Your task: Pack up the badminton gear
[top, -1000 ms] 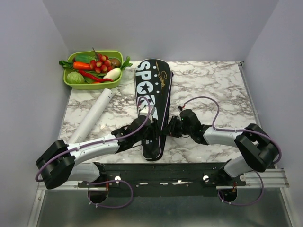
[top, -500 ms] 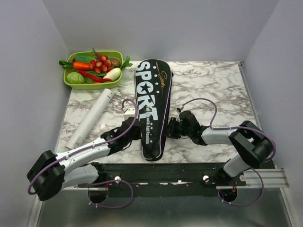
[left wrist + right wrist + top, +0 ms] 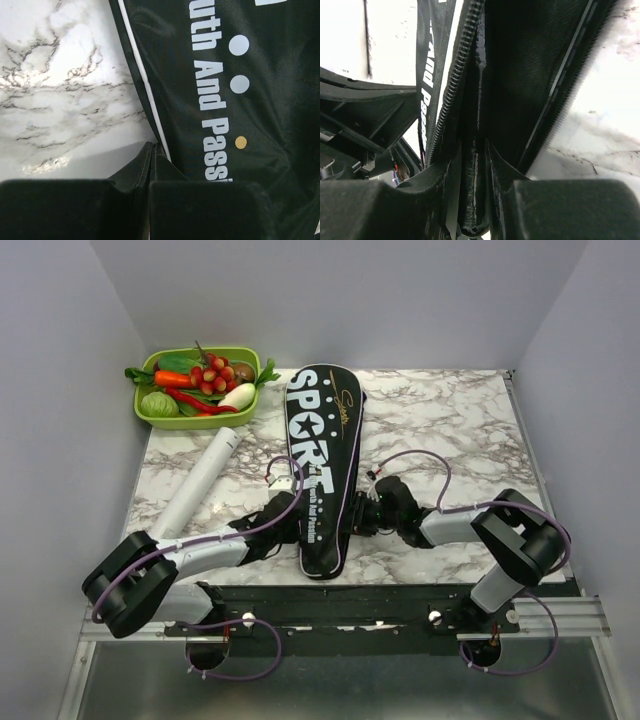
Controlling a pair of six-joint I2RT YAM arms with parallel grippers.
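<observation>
We see the left gripper [image 3: 151, 150] pinching the piped edge of the bag [image 3: 320, 440], the right gripper [image 3: 472, 150] part open at its zipper edge, presumably for zipping.

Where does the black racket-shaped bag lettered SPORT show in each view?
Top external: the black racket-shaped bag lettered SPORT lies lengthwise mid-table, between both arms.
Left wrist: it fills the right half.
Right wrist: its zipped edge fills the centre.
Shared landmark: the white "And Pass" lettering, at the right wrist's left.

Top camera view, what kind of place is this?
Probably a robot test cell: two arms bolted to a marble-patterned table, plain walls closing it in, a racket bag and toy vegetable tray as props.
</observation>
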